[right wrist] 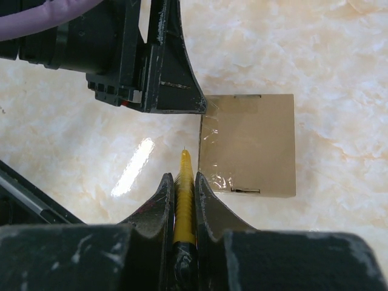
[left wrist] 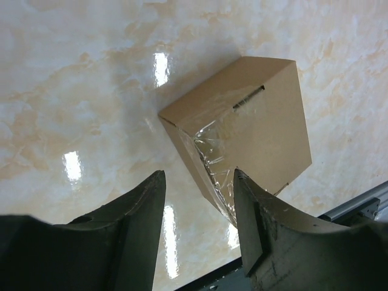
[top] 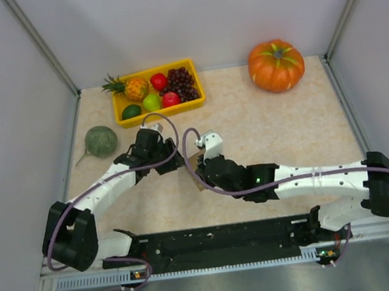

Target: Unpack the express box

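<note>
Right end effector [right wrist: 183,182] gripping yellow tool [right wrist: 184,197], beside express box [right wrist: 251,145]

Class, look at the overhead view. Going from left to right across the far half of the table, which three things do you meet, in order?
green round vegetable → yellow fruit tray → orange pumpkin

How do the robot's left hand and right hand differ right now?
The left hand stands open and empty; the right hand is shut on a thin yellow pointed tool. The left hand sits by the express box at its taped corner, while the right hand's tool tip lies just short of the box's side. Both are dark, two-fingered and close beside the box.
</note>
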`<control>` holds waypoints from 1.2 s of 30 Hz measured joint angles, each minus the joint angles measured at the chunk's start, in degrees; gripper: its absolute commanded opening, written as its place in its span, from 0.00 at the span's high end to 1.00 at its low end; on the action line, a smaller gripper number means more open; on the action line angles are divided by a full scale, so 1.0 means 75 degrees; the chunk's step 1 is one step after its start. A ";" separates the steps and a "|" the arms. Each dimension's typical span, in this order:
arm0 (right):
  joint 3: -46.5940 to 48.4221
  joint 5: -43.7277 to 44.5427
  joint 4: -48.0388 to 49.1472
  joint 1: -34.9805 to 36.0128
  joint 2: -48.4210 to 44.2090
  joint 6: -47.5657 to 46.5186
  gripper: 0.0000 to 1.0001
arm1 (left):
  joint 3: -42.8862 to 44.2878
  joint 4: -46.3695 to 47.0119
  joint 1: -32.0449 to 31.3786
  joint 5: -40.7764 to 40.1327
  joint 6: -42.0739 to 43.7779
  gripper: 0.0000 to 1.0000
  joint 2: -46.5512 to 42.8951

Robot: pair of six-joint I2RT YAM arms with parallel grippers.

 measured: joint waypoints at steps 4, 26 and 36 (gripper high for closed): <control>0.0003 0.0128 0.0242 0.0000 0.0367 -0.0093 1.00 | 0.0096 0.0169 0.0178 0.0157 0.0044 0.50 0.0379; 0.0332 0.0455 0.0525 -0.0050 0.1268 -0.0347 1.00 | 0.0344 0.0458 0.0428 0.0860 0.0160 0.54 0.1346; 0.0332 0.0064 0.0851 -0.0522 0.1352 -0.0356 1.00 | 0.0344 0.0478 0.0428 0.0903 0.0157 0.55 0.1361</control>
